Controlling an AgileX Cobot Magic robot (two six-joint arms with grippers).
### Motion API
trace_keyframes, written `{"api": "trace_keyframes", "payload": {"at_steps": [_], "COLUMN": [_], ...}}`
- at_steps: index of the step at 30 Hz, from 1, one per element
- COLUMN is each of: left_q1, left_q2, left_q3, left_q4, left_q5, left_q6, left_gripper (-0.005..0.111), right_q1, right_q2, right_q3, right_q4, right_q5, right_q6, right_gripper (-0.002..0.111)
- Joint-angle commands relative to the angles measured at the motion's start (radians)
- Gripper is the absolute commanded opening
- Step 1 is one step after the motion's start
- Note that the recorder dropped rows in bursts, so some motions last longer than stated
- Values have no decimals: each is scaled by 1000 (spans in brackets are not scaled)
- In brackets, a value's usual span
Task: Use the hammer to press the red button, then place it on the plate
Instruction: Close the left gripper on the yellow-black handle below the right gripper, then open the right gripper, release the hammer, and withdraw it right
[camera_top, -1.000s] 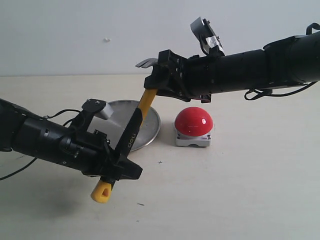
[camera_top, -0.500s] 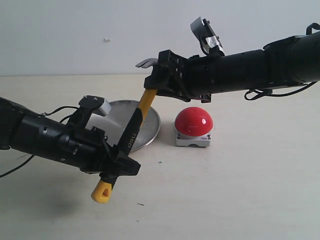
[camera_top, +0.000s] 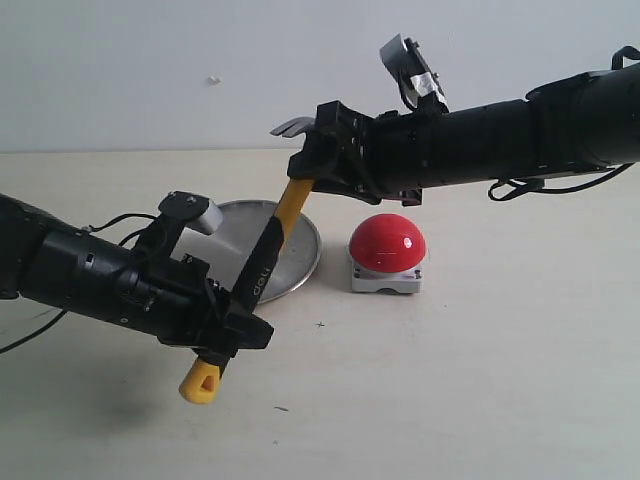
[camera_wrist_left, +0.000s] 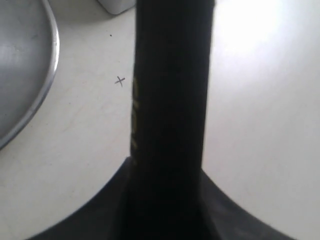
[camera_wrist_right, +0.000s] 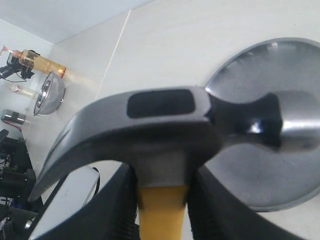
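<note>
Hammer (camera_top: 268, 262): yellow handle w/ black grip, dark claw head, tilted above table (camera_top: 480, 380), butt end low. L fingers (camera_top: 252, 333) straddle black grip; clamped on it. R fingers (camera_top: 312, 160) clenched on neck under head, above plate (camera_top: 306, 255), near red button (camera_top: 388, 242).

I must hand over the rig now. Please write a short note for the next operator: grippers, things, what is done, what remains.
Right gripper: jaws shut on the hammer, just under its head.
Left gripper: jaws seem shut on the black grip, low on the handle.
The hammer is in the air, slanted, head up, by the plate.
Button: beside the plate, nothing touching it.
Done: hammer lifted.
Left: press the button, unless already pressed, then lay the hammer on the plate.
</note>
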Motion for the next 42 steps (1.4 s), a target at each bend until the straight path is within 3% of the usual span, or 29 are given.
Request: {"api": "trace_keyframes", "payload": {"at_steps": [1, 14, 21, 37, 42], "left_q1": [20, 34, 34, 34, 34], "left_q2": [-24, -117, -140, -151, -151], "left_q3": [-1, -1, -1, -1, -1], "left_q4": [3, -8, -21, -34, -34], "left_q5": [-3, 28, 27, 20, 20], "left_q6": [-4, -6, -7, -9, -11], "left_gripper": [0, 0, 0, 0, 0], "right_q1": [2, 2, 2, 2, 2], "right_q2": [-11, -11, -11, -47, -84], "right_q3": [-15, -15, -15, -15, -15], "right_q4": [43, 15, -95, -303, -450], "right_q5": [43, 44, 47, 36, 29], "right_q6": [11, 120, 218, 381, 484], "right_gripper": [6, 45, 57, 58, 58]}}
